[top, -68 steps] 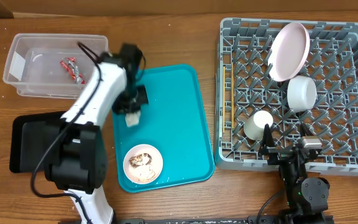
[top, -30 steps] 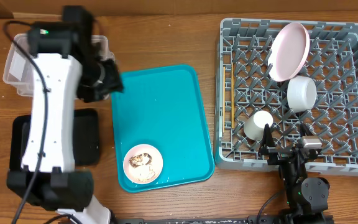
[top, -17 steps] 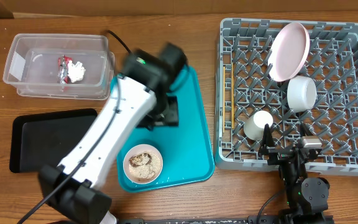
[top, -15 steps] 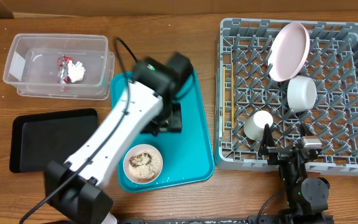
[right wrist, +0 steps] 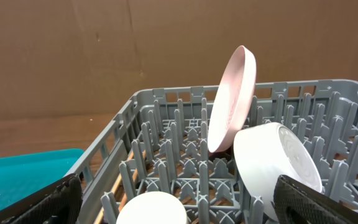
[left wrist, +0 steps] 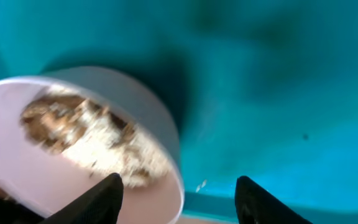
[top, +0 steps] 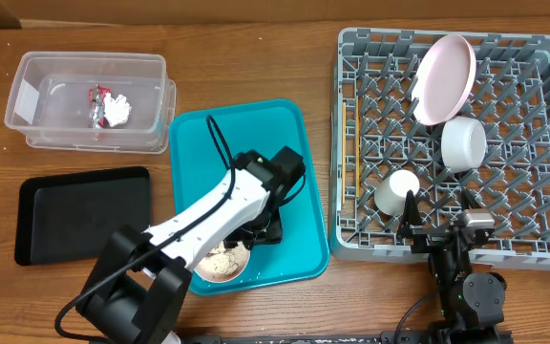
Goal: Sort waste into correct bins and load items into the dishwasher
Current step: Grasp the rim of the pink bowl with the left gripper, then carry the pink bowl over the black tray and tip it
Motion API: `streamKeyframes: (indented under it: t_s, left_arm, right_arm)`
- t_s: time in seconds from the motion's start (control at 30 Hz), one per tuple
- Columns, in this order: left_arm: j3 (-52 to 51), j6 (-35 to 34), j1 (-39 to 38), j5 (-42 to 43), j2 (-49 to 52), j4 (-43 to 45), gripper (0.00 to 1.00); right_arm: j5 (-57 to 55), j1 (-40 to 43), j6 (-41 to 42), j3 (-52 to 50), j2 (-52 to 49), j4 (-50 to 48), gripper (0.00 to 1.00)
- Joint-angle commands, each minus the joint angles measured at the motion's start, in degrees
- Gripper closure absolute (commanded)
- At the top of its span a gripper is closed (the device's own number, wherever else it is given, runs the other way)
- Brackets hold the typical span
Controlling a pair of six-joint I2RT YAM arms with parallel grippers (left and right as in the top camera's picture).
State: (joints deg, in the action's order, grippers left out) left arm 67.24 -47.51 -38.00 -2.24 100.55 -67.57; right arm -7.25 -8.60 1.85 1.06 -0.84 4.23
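Observation:
A small pinkish bowl [left wrist: 73,149] of rice and brown scraps sits on the teal tray's front left [top: 216,263]. My left gripper [left wrist: 179,198] is open and straddles the bowl's right rim, one fingertip over the food, the other over the tray. In the overhead view the left gripper [top: 253,239] is low at the bowl's right edge. The clear tub [top: 36,76] holds the red wrapper [top: 96,99] and the tissue wad [top: 116,108]. The grey rack [top: 370,86] holds the pink plate [top: 445,78], white bowl [top: 463,143] and cup [top: 396,191]. My right gripper [right wrist: 188,202] is open at the rack's front edge.
The black tray [top: 82,212] lies left of the teal tray [top: 246,139], in front of the tub. The left arm stretches diagonally over the teal tray's front half. In the right wrist view the plate [right wrist: 232,99] leans upright behind the white bowl [right wrist: 275,162].
The left arm carried the tissue wad to the clear tub and let it go there. It then swung back across the teal tray and down to the pinkish bowl. The right arm stayed still.

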Motion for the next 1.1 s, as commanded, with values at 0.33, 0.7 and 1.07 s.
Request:
streamKeyframes:
  t_s: [0.33,0.7,1.07]
  left_arm:
    - [-6.32,1.22,0.11,-7.02,-0.59,8.09,0.96]
    - [4.22,4.61,8.35,-7.13,-2.32,-4.79,0.96]
    - [11.76,21.22,33.57,14.38,-14.10,-5.57,0.96]
  right_arm:
    - [0.46,0.26,-0.17,-0.61,0.68,-0.31,0.00]
    - [0.46,0.26,-0.17,-0.61,0.68,-0.31,0.00]
    - [0.48,0.26,-0.17,-0.61,0.68,-0.31,0.00]
